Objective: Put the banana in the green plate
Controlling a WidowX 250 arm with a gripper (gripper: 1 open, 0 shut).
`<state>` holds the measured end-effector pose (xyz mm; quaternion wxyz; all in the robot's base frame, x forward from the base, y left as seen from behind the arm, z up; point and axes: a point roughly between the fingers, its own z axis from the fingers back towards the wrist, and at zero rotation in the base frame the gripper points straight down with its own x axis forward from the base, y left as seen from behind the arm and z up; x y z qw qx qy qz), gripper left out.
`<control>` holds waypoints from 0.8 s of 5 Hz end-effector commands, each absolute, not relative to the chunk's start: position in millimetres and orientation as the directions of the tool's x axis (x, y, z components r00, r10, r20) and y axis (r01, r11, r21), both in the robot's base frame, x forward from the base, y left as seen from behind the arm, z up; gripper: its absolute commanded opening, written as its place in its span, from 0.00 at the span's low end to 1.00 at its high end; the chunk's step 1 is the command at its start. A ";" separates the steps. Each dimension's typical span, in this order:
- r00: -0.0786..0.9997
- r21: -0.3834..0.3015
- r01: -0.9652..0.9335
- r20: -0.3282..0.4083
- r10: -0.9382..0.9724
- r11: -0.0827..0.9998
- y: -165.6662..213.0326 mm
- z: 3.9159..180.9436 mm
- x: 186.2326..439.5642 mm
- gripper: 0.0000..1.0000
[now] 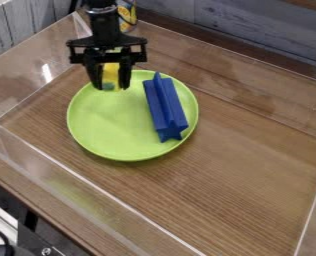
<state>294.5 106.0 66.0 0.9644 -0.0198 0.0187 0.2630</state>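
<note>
The round green plate (110, 130) lies on the wooden table at centre left. Over its far left rim my gripper (109, 78) points straight down, shut on the small yellow banana (107, 75), which shows between the two black fingers. The banana hangs just above the plate's rim; whether it touches the plate I cannot tell. Part of the banana is hidden by the fingers.
A long blue block (164, 105) lies in the right half of the plate, running front to back. Clear plastic walls (27, 70) ring the wooden table. A grey plank wall stands behind.
</note>
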 end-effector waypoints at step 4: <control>0.893 -0.045 -0.448 0.018 0.449 0.893 109.5 90.3 287.4 0.00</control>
